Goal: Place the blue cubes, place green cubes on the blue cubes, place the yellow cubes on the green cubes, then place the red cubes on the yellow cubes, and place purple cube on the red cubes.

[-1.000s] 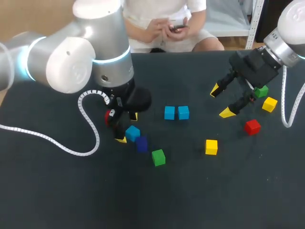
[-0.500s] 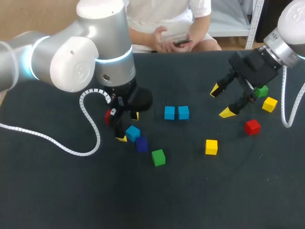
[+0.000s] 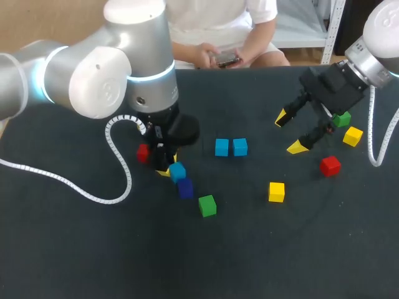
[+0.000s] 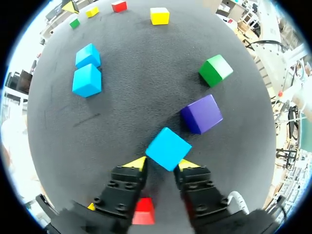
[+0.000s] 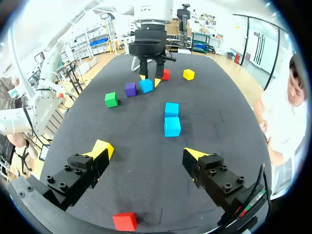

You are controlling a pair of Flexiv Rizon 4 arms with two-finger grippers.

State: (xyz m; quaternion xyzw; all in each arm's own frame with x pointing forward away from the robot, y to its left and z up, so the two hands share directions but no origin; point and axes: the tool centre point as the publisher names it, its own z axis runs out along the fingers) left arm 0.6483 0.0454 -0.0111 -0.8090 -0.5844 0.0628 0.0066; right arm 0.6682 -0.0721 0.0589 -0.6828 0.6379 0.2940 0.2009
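Jaws of the left gripper (image 4: 163, 164) stand narrow, both yellow fingertips (image 4: 138, 163) touching a small light blue cube (image 4: 168, 147) from two sides. That cube rests on the black matte table (image 3: 280, 249) left of the head view's centre. It is turned corner-on to the gripper like a diamond, and as a cube it has no long axis. The right gripper (image 3: 290, 132) hangs above the table at the upper right of the head view, spread wide with nothing between its tips. Blue cubes number three: the held one and a pair of light blue cubes (image 3: 230, 147) just above the centre, side by side, slightly apart, in a row running left to right. The single dark purple cube (image 3: 185, 188) sits just below and right of the held cube, nearly touching it. Green cubes number two: one green cube (image 3: 207, 205) lower right of the purple one, and a second green cube (image 3: 341, 119) at the far right, partly behind the right gripper. Red cubes number two: one red cube (image 3: 143, 152) just left of the left gripper, and another red cube (image 3: 330, 165) at the right edge. Yellow cubes number three: a yellow cube (image 3: 277, 191) right of centre, a second yellow cube (image 3: 353, 136) near the second green cube, and a third yellow cube (image 5: 188, 74), seen whole only from the right wrist, beyond the left gripper.
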